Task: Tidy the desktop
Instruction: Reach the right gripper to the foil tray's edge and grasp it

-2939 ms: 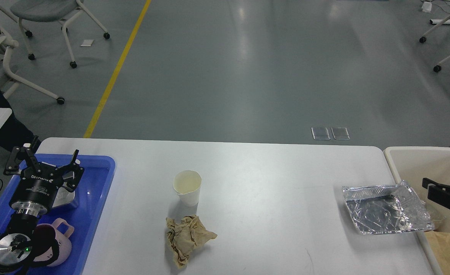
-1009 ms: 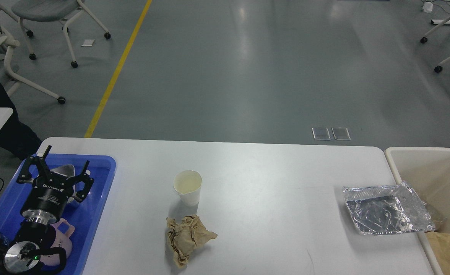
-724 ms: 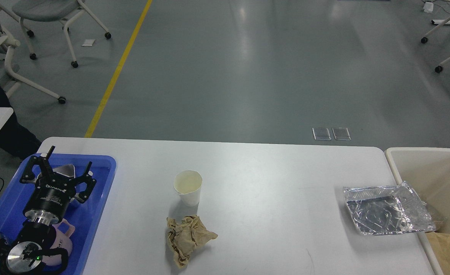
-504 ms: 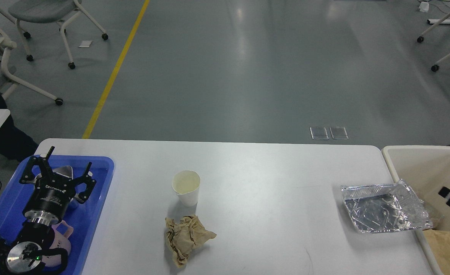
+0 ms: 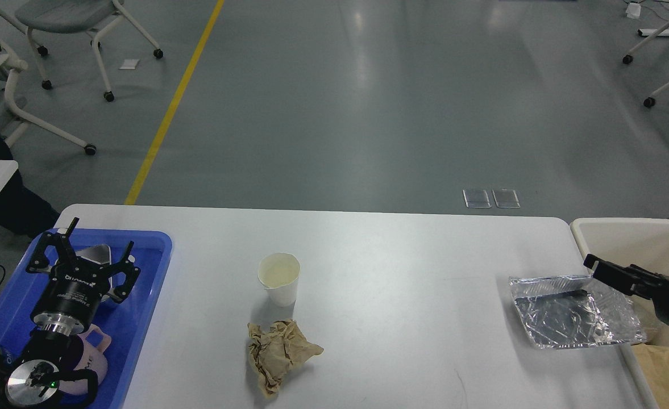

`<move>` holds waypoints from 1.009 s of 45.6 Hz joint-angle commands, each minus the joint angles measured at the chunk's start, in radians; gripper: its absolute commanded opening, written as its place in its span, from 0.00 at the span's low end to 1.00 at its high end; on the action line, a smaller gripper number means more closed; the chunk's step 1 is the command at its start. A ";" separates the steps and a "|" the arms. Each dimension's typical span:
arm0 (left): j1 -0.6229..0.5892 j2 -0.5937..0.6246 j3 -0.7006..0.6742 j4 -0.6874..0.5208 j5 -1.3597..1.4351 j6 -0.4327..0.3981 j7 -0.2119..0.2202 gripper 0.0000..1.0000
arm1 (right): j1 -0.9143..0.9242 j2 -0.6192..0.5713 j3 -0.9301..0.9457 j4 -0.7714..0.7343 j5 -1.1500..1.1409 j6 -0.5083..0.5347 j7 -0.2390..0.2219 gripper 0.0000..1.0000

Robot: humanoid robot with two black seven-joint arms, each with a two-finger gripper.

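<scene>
A white paper cup (image 5: 279, 278) stands upright mid-table. A crumpled brown paper (image 5: 278, 352) lies just in front of it. A crumpled foil tray (image 5: 561, 313) lies at the table's right edge. My left gripper (image 5: 84, 248) is open above the blue tray (image 5: 141, 318), with a silver metal piece (image 5: 96, 254) lying between and below its fingers. A pink mug (image 5: 91, 357) sits in the tray, partly hidden by my left arm. My right gripper (image 5: 607, 271) reaches in from the right above the foil tray's far right corner; it is dark and its fingers cannot be told apart.
A beige bin (image 5: 630, 234) stands against the table's right end, with brown paper (image 5: 665, 372) inside. The white table (image 5: 402, 267) has bare surface between the cup and the foil tray. Chairs stand on the floor beyond.
My right gripper has come back into view from the right and moved left to the foil tray's far corner. My left gripper has stayed over the blue tray.
</scene>
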 commanded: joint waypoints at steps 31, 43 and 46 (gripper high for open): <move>0.003 -0.001 0.000 0.001 0.014 0.000 0.000 0.96 | 0.615 0.131 -1.001 -0.592 -0.011 -0.064 0.068 1.00; 0.005 0.000 0.000 0.001 0.016 0.000 0.000 0.96 | 0.638 0.220 -1.159 -0.729 0.132 -0.062 0.080 1.00; 0.011 0.002 0.000 0.001 0.016 0.000 0.000 0.96 | 0.638 0.255 -1.198 -0.788 0.136 -0.065 0.083 1.00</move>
